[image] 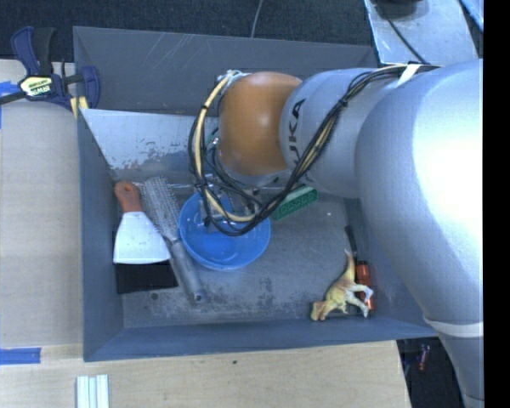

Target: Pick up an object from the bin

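A round blue dish (225,243) lies in the middle of the bin. My gripper (227,199) hangs right over the dish's back rim, mostly hidden under the arm's orange cover and cables. A grey mesh tool with a metal handle (168,232) lies slanted along the dish's left side and touches it. A green flat piece (294,203) pokes out from under the arm just right of the gripper.
A white scraper with an orange handle (137,228) and a black card (144,276) lie at the left wall. A yellow toy animal (344,297) sits in the front right corner. The arm covers the bin's right back part.
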Tool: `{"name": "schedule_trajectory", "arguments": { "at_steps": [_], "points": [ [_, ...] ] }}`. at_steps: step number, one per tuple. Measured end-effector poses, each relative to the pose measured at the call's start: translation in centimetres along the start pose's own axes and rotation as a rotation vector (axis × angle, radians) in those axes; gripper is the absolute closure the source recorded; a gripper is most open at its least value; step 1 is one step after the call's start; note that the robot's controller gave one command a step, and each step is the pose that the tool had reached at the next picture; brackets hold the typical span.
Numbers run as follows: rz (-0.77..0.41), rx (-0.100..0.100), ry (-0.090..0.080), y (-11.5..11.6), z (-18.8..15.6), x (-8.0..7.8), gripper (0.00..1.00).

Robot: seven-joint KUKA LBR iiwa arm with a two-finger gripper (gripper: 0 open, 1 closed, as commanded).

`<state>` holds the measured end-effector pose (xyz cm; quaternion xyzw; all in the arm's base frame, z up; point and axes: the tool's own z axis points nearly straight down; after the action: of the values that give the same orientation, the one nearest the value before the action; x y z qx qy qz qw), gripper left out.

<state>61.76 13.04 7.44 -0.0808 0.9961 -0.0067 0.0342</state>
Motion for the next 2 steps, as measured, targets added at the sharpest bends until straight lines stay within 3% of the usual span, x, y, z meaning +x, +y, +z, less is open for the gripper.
{"name": "schedule_trajectory", "arguments": {
  "at_steps": [1,2],
  "points": [
    [0.012,0.001,0.011,-0.4,-1.5,0.1,1.0],
    [-0.245,-0.001,0.002,-0.7,-5.1,2.6,1.0]
  ]
}}
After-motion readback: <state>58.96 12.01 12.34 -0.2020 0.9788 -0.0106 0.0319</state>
